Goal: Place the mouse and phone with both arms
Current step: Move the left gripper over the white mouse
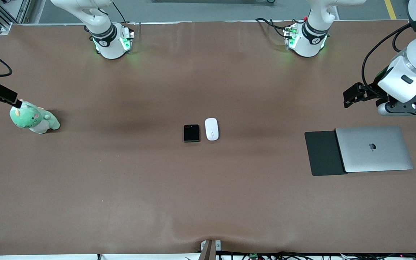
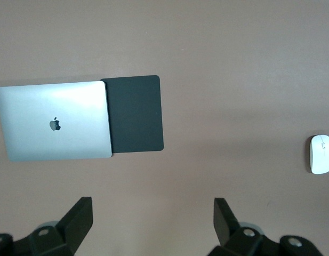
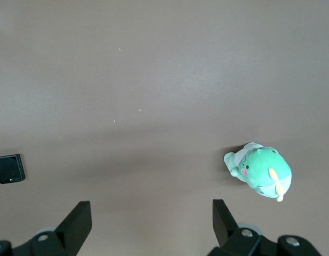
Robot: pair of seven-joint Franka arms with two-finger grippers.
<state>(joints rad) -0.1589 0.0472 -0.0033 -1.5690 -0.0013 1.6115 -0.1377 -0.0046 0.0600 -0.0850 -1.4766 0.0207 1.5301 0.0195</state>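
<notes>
The table (image 1: 121, 187) is being shown under a matte brown covering, faintly rippled at the edge nearest the front camera. At its middle, the mouse (image 1: 211, 129) and the phone (image 1: 191, 133) are lying side by side, just apart, the mouse toward the left arm's end. The mouse is being seen as a glossy white oval with a thin grey line down its middle; the phone as a black, nearly square slab with rounded corners and a tiny red mark.

Toward the left arm's end, a flat dark mat (image 1: 321, 153) is being partly overlapped by a closed silver laptop (image 1: 374, 148), smooth and metallic, with rounded corners. The left gripper (image 2: 153, 221) is being held up in the air over the bare table beside the laptop, its black fingers (image 2: 79, 216) spread wide, nothing between them.

Toward the right arm's end, a soft, rounded green plush toy (image 1: 34, 118) with a pink cheek is resting on the covering. The right gripper (image 3: 152, 221) is being held above the table near the toy, its fingers (image 3: 79, 216) likewise spread wide and empty.
</notes>
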